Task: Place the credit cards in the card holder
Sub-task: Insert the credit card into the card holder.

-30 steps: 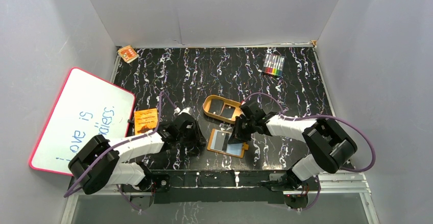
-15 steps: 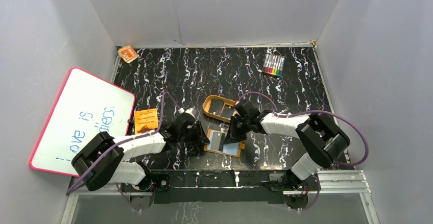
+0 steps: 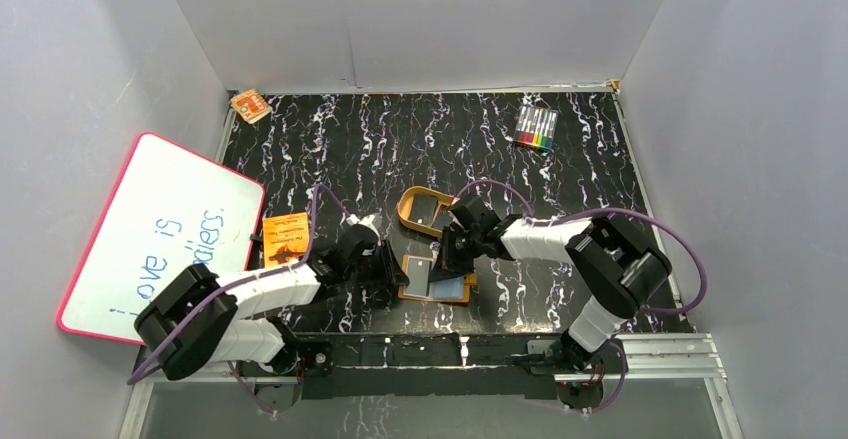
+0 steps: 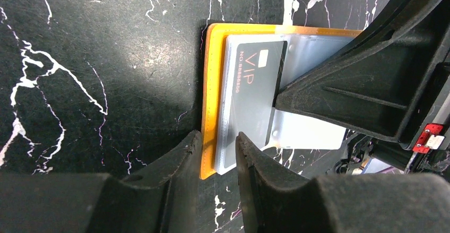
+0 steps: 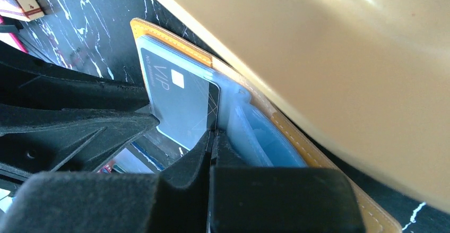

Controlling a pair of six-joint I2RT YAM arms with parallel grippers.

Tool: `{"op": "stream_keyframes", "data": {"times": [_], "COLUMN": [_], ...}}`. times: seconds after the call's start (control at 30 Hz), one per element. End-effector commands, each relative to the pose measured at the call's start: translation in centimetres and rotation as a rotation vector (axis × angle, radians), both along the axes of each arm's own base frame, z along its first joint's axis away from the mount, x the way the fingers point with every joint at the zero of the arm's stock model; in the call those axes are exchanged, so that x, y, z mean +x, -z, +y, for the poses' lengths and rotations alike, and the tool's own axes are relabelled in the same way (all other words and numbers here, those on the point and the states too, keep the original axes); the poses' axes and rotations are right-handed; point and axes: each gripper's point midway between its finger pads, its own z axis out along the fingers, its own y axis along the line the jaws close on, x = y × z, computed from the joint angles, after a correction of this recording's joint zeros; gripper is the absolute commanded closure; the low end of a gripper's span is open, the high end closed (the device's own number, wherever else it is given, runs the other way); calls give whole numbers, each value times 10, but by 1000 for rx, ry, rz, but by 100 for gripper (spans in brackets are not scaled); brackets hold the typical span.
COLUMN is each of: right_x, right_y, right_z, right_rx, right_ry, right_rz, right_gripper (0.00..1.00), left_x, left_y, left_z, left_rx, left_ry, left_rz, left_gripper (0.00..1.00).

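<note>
The card holder [image 3: 442,298] lies open on the black marbled table, orange cover down [image 4: 210,79] and clear sleeves [image 5: 249,132] up. A black credit card marked VIP [image 4: 253,97] [image 5: 178,103] sits partly inside a sleeve. My right gripper [image 3: 447,259] [image 5: 212,135] is shut on that card's right edge. My left gripper [image 3: 398,277] [image 4: 217,150] straddles the holder's left edge, and the cover and sleeve stack fill the gap between its jaws. Another dark card [image 3: 428,211] lies in the tan tray [image 3: 405,204].
The tan tray stands just behind the holder, touching the right wrist's side [image 5: 329,58]. An orange booklet [image 3: 285,236] and a whiteboard [image 3: 160,229] lie at the left. A marker set [image 3: 536,127] is at the back right and a small orange pack [image 3: 250,105] at the back left.
My right gripper has moved left with the card, sliding it further across the sleeves. The holder has shifted slightly left. The left gripper has stayed at the holder's left edge.
</note>
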Motion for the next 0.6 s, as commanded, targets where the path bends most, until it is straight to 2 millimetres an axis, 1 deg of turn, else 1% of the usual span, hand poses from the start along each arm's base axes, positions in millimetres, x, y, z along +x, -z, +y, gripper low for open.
{"op": "stream_keyframes", "data": {"times": [0.0, 0.1, 0.17, 0.23, 0.27, 0.33, 0.4, 0.47, 0.5, 0.57], "right_x": [10, 11, 10, 11, 11, 13, 19, 30, 39, 57], "right_y": [-12, -16, -21, -30, -35, -48, -64, -84, -95, -111], "right_z": [17, 11, 4, -5, -9, -17, -22, -26, -28, -35], "right_rx": [41, 10, -21, -50, -58, -73, -85, -89, -97, -115], "right_ry": [-9, -10, -12, -17, -18, -19, -15, -5, 9, 54], "right_rz": [-37, -55, -77, -114, -134, -179, -239, -328, -385, -465], "right_gripper": [95, 95, 91, 80, 74, 63, 56, 49, 45, 35], "left_x": [-7, -4, -3, -4, -1, 0, 2, 6, 7, 12], "left_y": [2, -2, -5, -8, -10, -16, -25, -37, -43, -57], "left_z": [6, 13, 20, 28, 34, 39, 43, 46, 48, 53], "left_rx": [12, 35, 55, 75, 93, 100, 96, 91, 91, 92], "left_ry": [6, -26, -52, -74, -100, -118, -136, -153, -163, -188], "left_rz": [15, -2, -15, -20, -38, -58, -80, -110, -128, -165], "left_gripper": [72, 72, 72, 69, 68, 64, 59, 53, 50, 43]}}
